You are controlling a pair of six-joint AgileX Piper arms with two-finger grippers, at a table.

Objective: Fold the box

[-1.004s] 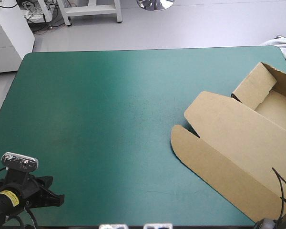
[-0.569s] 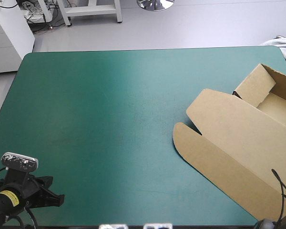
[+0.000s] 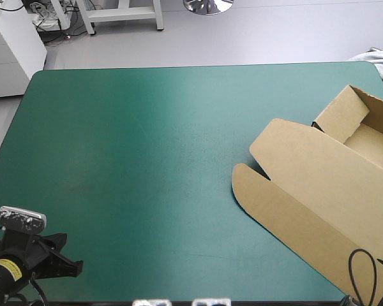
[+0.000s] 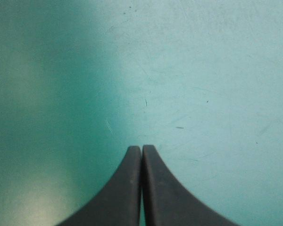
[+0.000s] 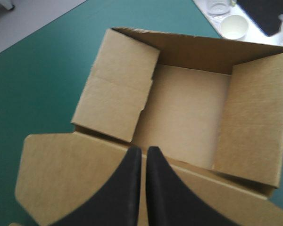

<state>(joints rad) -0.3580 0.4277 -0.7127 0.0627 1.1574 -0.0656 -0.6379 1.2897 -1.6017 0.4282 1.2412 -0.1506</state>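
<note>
1. the box is lying at the right edge of the counter as an open tray, its walls raised and its lid spread flat toward the counter's middle.
2. the right fingers are being held closed in one arch above the line where lid meets tray; no board is seen between them.
3. the left fingers are being held closed over bare teal-green cover at the near left corner, well apart from the box.
4. step in hand, as judged: the right arm is being drawn back from the opened box, with nothing gripped.
5. next move, as judged: the right fingers are being called on to come to rest at the near right corner, while the left arm is being kept at the near left corner.
</note>
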